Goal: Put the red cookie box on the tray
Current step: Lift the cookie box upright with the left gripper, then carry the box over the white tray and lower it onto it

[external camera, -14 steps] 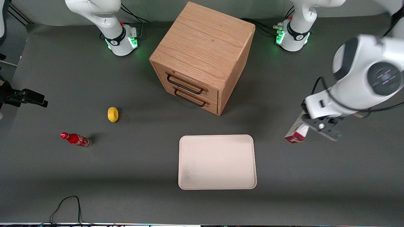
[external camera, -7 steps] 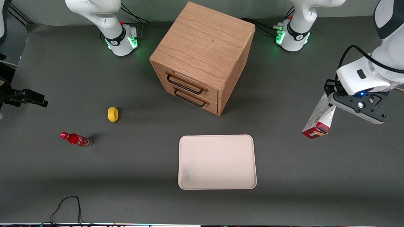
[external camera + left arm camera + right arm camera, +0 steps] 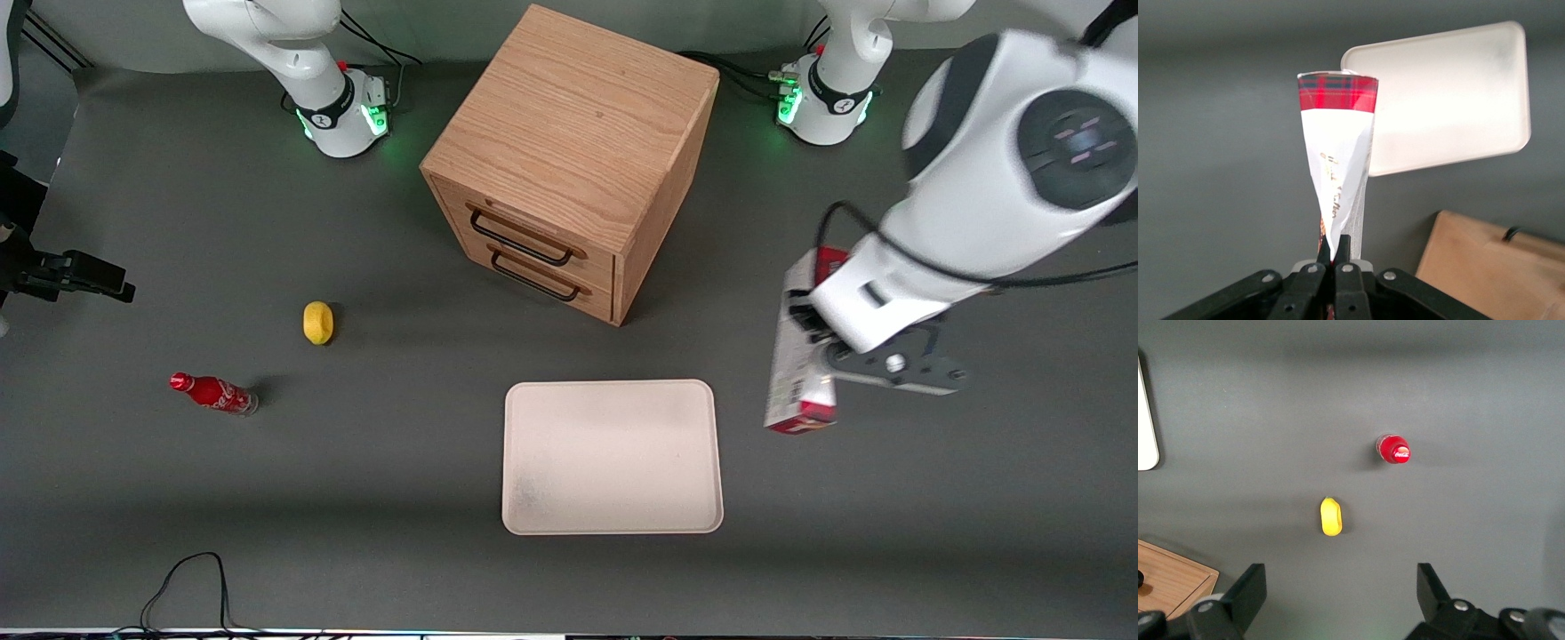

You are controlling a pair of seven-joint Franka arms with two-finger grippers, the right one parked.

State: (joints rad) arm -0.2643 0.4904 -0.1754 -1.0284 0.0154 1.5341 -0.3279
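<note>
The red cookie box (image 3: 794, 360), long, with a white side and a red plaid end, hangs above the table beside the tray (image 3: 612, 458), toward the working arm's end. My left gripper (image 3: 822, 356) is shut on the middle of the box. In the left wrist view the box (image 3: 1338, 153) sticks out from the gripper (image 3: 1336, 250), its plaid end overlapping the corner of the cream tray (image 3: 1451, 100). The box is pinched flat where the fingers grip it. The tray lies flat with nothing on it.
A wooden drawer cabinet (image 3: 569, 133) with two black handles stands farther from the front camera than the tray. A yellow lemon (image 3: 317, 322) and a small red soda bottle (image 3: 213, 393) lie toward the parked arm's end. A black cable (image 3: 182, 578) lies near the table's front edge.
The gripper swung outward with the box, then came back toward the tray. The box now hangs closer to the tray's edge than in both earlier frames.
</note>
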